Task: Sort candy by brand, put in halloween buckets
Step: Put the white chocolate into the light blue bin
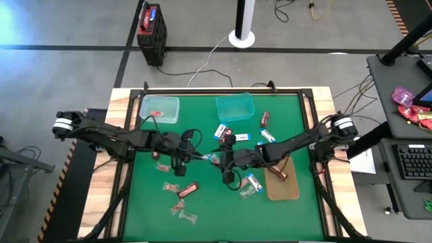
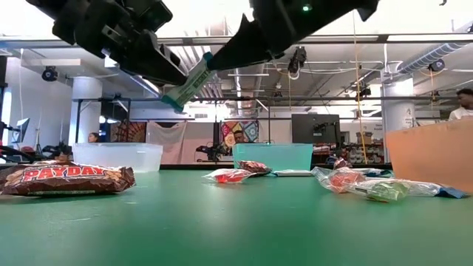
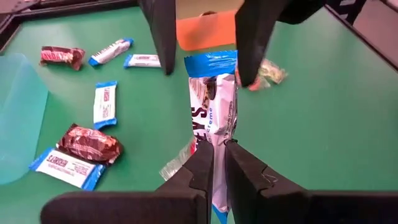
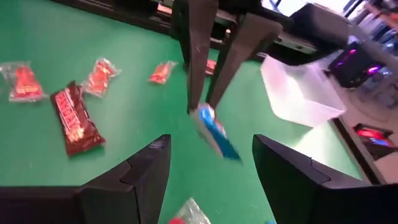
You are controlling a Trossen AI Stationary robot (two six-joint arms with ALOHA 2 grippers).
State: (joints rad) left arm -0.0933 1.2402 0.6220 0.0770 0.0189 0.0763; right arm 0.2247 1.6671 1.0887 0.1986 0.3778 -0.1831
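High view: mint bucket point(image 1: 160, 109), upper left, holds one red-pink sweet point(image 1: 156, 113); teal bucket point(image 1: 235, 106) beside it; amber tray point(image 1: 282, 183), lower right, holds a brown bar point(image 1: 278, 173). Left gripper point(image 3: 219, 155) pinches a white-and-blue packet point(image 3: 213, 109); right gripper point(image 4: 210, 158) gapes empty.

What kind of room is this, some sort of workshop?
Probably a robotics lab or open workspace: a green-topped table carries two robot arms, a desk with a keyboard stands beside it, and exposed ceiling ducts run overhead.

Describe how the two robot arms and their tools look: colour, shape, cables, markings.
Both arms are dark, slender and jointed, each with a white-and-black cylindrical joint at its outer end and black cables looping near the wrist. The left tool has two flat, matte black fingers tapering to blunt tips. The right tool has wider, angular black fingers. A small green light glows on one arm in the low view.
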